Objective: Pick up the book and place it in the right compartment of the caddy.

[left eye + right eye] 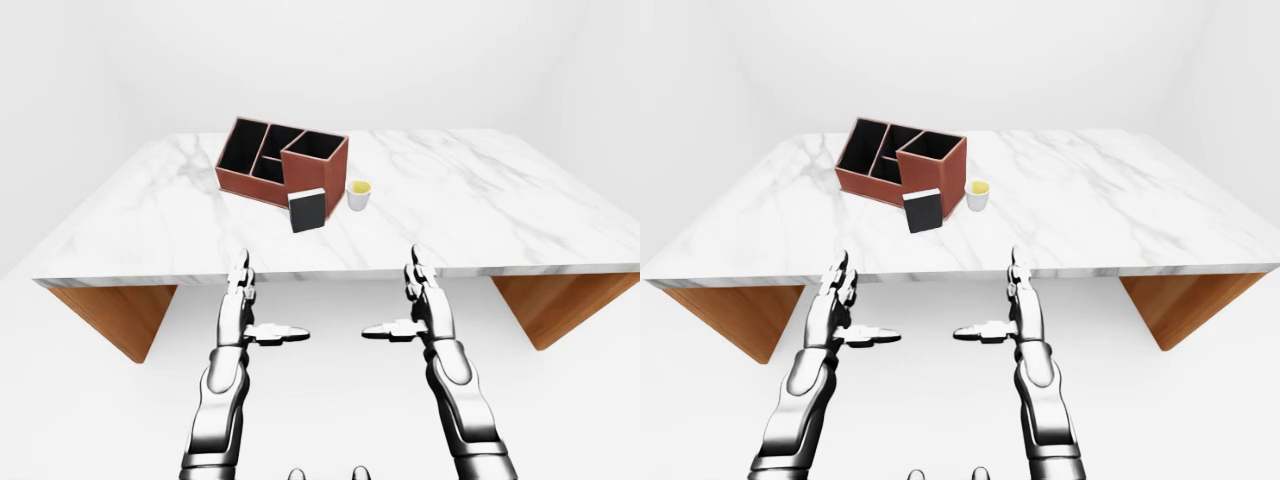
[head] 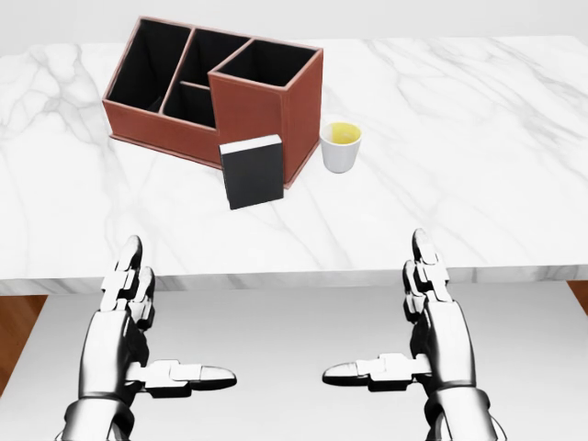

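Note:
A black book (image 2: 252,172) stands upright on the marble table (image 2: 459,184), leaning against the red-brown caddy (image 2: 266,115). The caddy has several black-lined compartments; the tall one nearest the book is at its right end (image 2: 266,64). Both metal hands hover below the table's near edge, short of the book. My left hand (image 2: 152,344) is open, fingers up and thumb pointing inward. My right hand (image 2: 404,340) mirrors it, open with nothing in it.
A small white cup (image 2: 341,147) with yellow contents stands just right of the caddy and book. The table rests on wooden supports (image 1: 120,315) at each side. White floor lies beneath my hands.

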